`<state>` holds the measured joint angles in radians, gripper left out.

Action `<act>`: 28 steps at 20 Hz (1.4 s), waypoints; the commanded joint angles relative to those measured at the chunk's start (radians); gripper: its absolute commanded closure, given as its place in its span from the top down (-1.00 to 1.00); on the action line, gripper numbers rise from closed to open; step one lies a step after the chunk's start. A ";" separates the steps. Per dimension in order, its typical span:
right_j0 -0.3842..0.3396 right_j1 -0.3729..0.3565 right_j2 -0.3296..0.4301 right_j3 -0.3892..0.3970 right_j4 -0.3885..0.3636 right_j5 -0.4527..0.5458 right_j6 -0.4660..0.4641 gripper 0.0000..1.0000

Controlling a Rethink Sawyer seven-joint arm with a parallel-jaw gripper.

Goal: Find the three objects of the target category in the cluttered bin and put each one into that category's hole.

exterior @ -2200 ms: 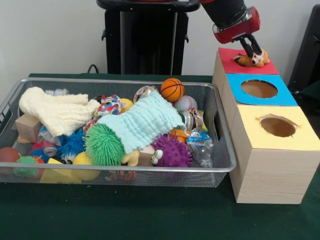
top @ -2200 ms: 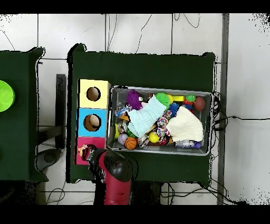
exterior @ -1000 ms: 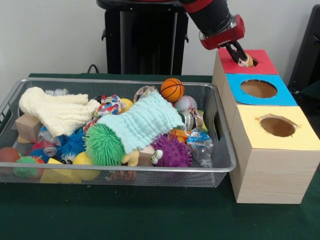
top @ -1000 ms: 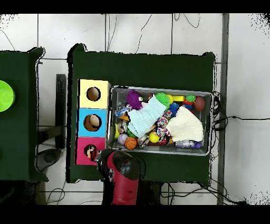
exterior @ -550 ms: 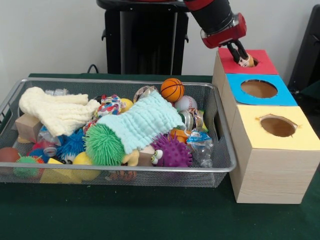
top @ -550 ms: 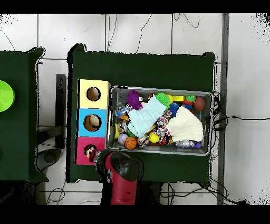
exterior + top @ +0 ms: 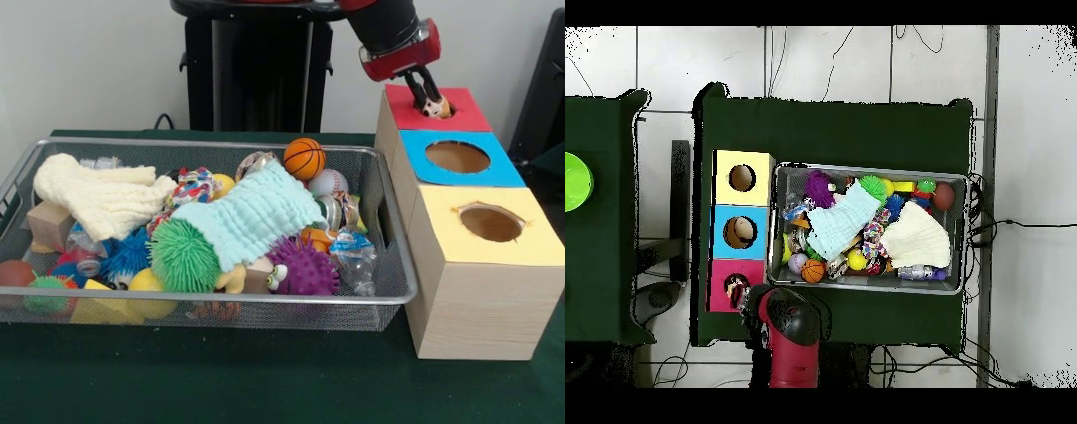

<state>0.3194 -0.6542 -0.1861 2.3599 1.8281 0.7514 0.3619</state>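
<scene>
My gripper point(image 7: 431, 99) hangs over the round hole point(image 7: 444, 109) in the red top of the pale wooden box, at the far right of the front view. It is shut on a small orange-tan plush animal point(image 7: 433, 109), which sits in the mouth of the hole. The overhead view shows the gripper point(image 7: 738, 294) at the red hole point(image 7: 734, 284). The silver wire mesh bin point(image 7: 212, 299) stands left of the box, full of toys. I cannot pick out any other plush animal in the clutter.
The box also has a blue-topped hole point(image 7: 457, 156) and a yellow-topped hole point(image 7: 491, 223). In the bin lie a mint knitted cloth point(image 7: 252, 216), a cream cloth point(image 7: 101, 194), a green spiky ball point(image 7: 181, 256), a purple spiky ball point(image 7: 305, 269) and a small basketball point(image 7: 304, 157).
The plush lay on the red top under my gripper; it has since gone to the hole's mouth. My gripper has shifted slightly left and down since a second ago.
</scene>
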 commanded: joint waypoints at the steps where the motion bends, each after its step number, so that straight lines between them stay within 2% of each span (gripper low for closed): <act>1: 0.083 0.040 0.001 -0.150 0.049 -0.149 -0.047 -1.00; 6: 0.148 0.072 -0.046 -0.172 0.078 -0.220 -0.023 -1.00; 10: 0.142 0.075 -0.057 -0.185 0.016 -0.253 0.036 -1.00; 11: 0.133 0.068 -0.056 -0.181 -0.014 -0.255 0.062 1.00; 23: 0.043 0.034 -0.045 -0.199 -0.271 -0.258 0.251 1.00; 28: 0.030 0.009 -0.056 -0.197 -0.357 -0.259 0.313 1.00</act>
<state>0.4089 -0.6363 -0.2602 2.2435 1.5837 0.5828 0.3690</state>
